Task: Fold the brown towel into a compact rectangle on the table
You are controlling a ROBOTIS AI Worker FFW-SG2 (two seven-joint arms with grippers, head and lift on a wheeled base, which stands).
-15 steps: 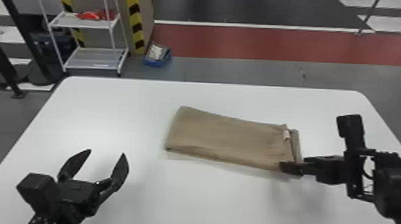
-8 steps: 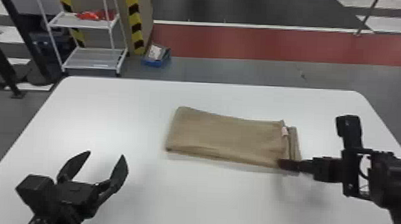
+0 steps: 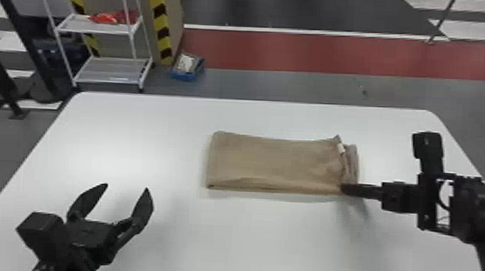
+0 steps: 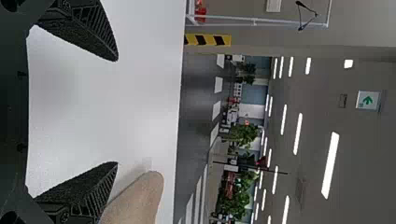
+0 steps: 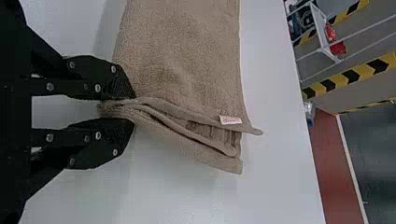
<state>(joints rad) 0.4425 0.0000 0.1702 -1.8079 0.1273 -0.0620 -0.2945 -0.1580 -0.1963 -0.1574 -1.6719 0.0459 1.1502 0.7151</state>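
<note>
The brown towel [image 3: 275,164] lies folded as a long strip across the middle of the table, its layered end with a white tag at the right. At that end's near corner is my right gripper [image 3: 347,189]. In the right wrist view, the right gripper [image 5: 123,108] is shut on the gathered edges of the towel [image 5: 182,56]. My left gripper [image 3: 124,190] is parked open at the table's near left, apart from the towel. The left wrist view has the left gripper [image 4: 116,112] with nothing between its fingers and the towel's end [image 4: 140,200] beyond one finger.
The white table [image 3: 144,129] reaches around the towel on all sides. Behind it on the floor stand a white shelf rack [image 3: 107,70] with red items and a blue box [image 3: 188,67].
At the right end, the towel's near corner has shifted slightly away from me with my right gripper, and the tagged edge now peaks up a little. My left arm has kept still.
</note>
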